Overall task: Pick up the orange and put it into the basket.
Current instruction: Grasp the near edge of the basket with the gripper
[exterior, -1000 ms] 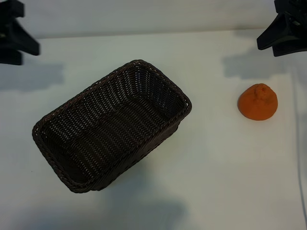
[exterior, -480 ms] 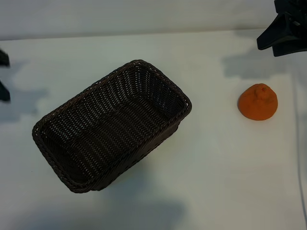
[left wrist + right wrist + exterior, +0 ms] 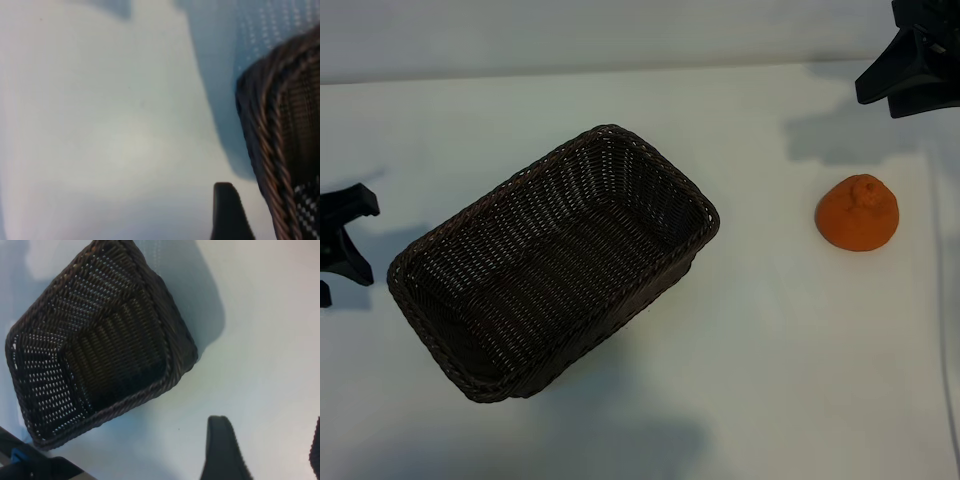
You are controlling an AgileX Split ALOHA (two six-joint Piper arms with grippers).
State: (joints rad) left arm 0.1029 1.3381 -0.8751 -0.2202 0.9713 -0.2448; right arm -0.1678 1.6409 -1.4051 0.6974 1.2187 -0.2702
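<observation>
Here, the orange sits on the white table, well right of the wicker basket. The right gripper, open and empty, hangs nearest; the left gripper, also open, flanks the basket.

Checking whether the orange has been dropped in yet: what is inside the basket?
Nothing: the basket shows only its woven floor and sloping walls. The orange sits on the table, apart from it. Whatever is under the basket is hidden.
</observation>
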